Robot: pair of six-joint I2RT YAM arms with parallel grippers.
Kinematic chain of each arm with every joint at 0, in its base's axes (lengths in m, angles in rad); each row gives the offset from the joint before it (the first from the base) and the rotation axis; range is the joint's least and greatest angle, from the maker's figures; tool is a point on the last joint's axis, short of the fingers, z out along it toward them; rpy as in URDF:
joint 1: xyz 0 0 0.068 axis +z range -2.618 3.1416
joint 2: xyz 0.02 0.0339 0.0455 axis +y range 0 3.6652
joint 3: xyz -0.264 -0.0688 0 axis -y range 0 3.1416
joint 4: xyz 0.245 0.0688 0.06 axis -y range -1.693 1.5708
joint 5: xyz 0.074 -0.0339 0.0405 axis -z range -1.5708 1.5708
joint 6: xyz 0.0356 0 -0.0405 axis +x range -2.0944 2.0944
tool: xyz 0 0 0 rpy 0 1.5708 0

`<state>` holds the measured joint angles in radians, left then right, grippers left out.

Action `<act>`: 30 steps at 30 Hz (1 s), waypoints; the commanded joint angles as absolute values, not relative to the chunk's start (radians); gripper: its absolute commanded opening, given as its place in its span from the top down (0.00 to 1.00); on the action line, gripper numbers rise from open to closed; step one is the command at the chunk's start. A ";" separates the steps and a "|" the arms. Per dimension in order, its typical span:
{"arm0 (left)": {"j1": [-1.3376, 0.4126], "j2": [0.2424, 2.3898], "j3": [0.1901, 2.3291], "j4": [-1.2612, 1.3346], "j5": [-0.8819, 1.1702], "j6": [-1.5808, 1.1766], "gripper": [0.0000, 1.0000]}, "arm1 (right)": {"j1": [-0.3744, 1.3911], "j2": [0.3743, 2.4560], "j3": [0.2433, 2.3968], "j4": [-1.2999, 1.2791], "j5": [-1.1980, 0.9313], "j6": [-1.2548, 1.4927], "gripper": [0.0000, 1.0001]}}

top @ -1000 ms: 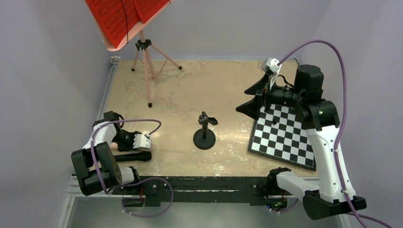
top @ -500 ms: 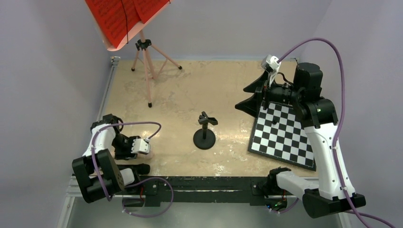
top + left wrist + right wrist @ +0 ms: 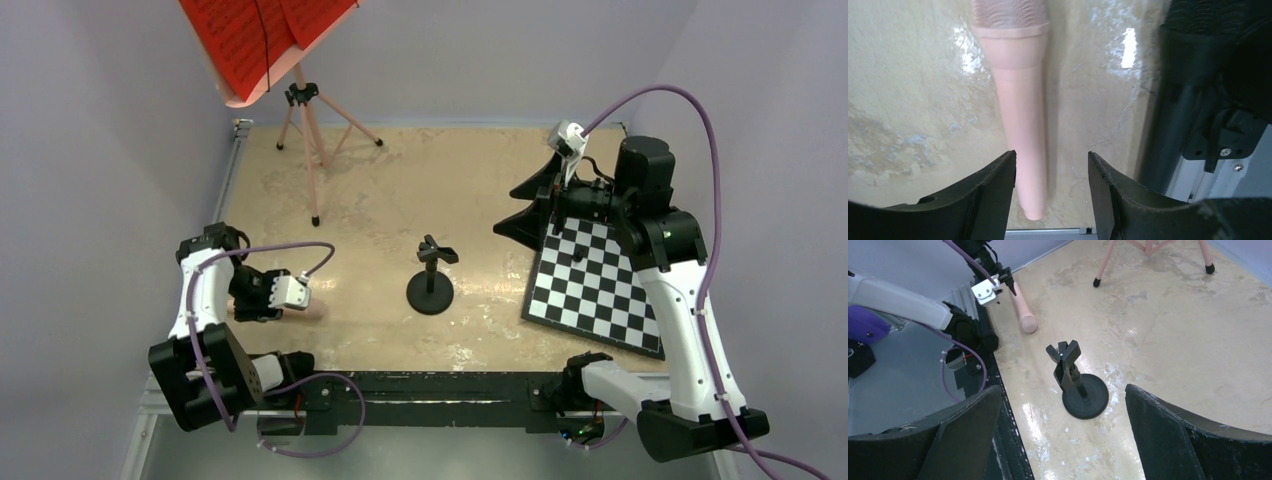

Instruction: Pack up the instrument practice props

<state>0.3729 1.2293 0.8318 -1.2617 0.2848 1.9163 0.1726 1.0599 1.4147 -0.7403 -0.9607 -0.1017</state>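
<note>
At the near-left part of the table [image 3: 400, 190], the left gripper [image 3: 1051, 160] hangs low over the pink microphone [image 3: 1020, 100]. The microphone lies flat, its tail end just short of the table's edge. The jaws stand apart astride the thin tail of the handle, released, with a strip of bare table showing between the handle and one jaw. The mesh head points away from them, toward the middle.

Mid-table, well apart from it, the black clip holder [image 3: 430, 280] stands upright on its round base with bare surface all round. The pink music stand [image 3: 312, 150] carries the red sheet-music pages [image 3: 250, 40] at the far-left corner, its tripod feet near the far edge.

The right gripper [image 3: 520, 208] hangs above the far-left corner of the checkerboard [image 3: 595, 275], jaws spread wide and grasping nothing. The board fills the near-right area, one corner close to the near edge.
</note>
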 commanded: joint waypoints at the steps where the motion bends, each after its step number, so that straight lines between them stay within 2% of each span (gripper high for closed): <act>1: 0.376 1.145 0.849 -1.407 0.391 2.006 0.38 | 0.170 1.038 1.401 -0.705 -0.978 -0.088 0.01; 3: 0.363 1.147 0.816 -1.297 0.432 1.901 0.33 | 0.169 1.038 1.385 -0.685 -0.973 -0.081 0.01; 5: 0.341 1.209 0.847 -1.056 0.503 1.615 0.36 | 0.170 1.045 1.379 -0.670 -0.973 -0.066 0.01; 7: 0.337 1.381 1.006 -0.992 0.545 1.288 0.46 | 0.170 1.053 1.389 -0.680 -0.976 -0.066 0.01; 8: 0.337 1.456 1.097 -1.003 0.556 1.200 0.52 | 0.170 1.056 1.397 -0.689 -0.973 -0.071 0.01; 10: 0.338 1.557 1.205 -0.990 0.553 1.100 0.56 | 0.169 1.063 1.405 -0.702 -0.973 -0.077 0.01; 14: 0.320 1.592 1.162 -0.875 0.519 1.138 0.57 | 0.169 1.079 1.411 -0.695 -0.973 -0.075 0.01; 19: 0.293 1.675 1.089 -0.870 0.438 1.236 0.58 | 0.170 1.087 1.417 -0.703 -0.962 -0.085 0.01; 30: 0.273 1.613 0.926 -0.795 0.427 1.326 0.58 | 0.169 1.093 1.405 -0.713 -0.963 -0.092 0.01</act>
